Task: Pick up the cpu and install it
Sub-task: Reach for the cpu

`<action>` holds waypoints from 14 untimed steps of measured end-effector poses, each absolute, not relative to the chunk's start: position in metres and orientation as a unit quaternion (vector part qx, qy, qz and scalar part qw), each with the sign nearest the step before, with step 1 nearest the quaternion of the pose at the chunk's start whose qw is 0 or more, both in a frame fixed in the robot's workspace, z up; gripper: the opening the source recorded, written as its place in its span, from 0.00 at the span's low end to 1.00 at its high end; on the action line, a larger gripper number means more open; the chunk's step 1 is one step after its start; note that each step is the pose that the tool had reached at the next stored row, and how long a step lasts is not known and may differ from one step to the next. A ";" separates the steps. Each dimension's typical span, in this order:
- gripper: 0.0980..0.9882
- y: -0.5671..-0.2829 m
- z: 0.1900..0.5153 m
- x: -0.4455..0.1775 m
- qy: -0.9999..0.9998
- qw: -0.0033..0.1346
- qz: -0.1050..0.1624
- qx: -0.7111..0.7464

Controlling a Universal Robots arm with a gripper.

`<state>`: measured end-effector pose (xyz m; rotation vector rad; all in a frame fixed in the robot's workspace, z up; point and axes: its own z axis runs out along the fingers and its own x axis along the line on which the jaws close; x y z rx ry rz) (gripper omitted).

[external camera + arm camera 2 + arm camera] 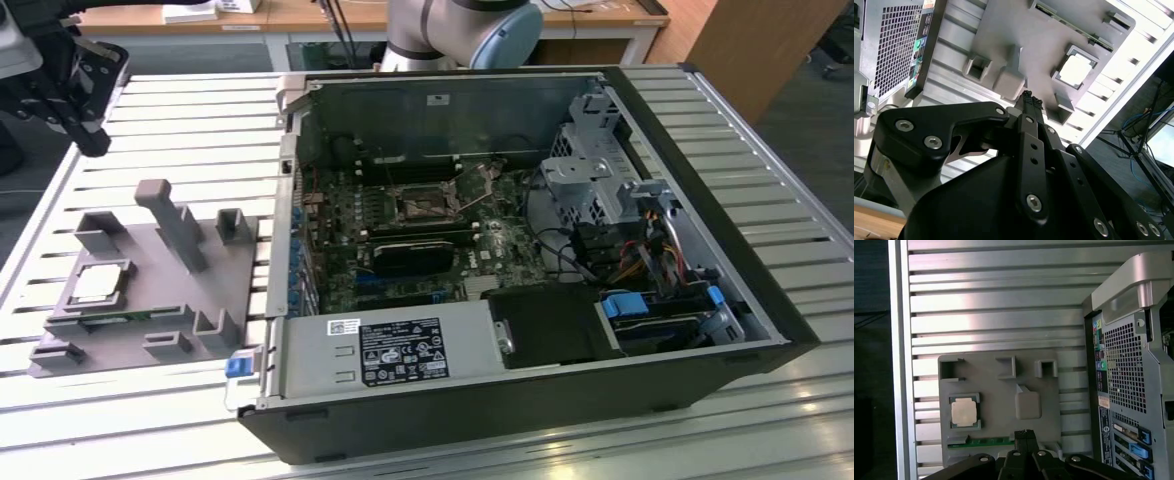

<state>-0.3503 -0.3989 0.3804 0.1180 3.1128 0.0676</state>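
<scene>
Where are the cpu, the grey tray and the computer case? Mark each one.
cpu (965, 412): first wrist view, middle of its metal top.
grey tray (996, 415): first wrist view, bare floor beside the cpu.
computer case (534, 410): exterior view, black outer side wall.

We look down at an angle in the exterior view into the open computer case (534, 425), with the grey tray (160, 300) at the exterior view's left. Both wrist views look past the gripper (1025, 434) from above, and we see that tray and the case's rear panel in each.
</scene>
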 end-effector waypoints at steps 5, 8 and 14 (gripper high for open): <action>0.01 -0.399 0.380 -0.352 0.999 0.013 0.022 0.038; 0.01 -0.399 0.380 -0.354 0.999 0.013 0.022 0.038; 0.01 -0.400 0.380 -0.357 0.999 0.013 0.022 0.038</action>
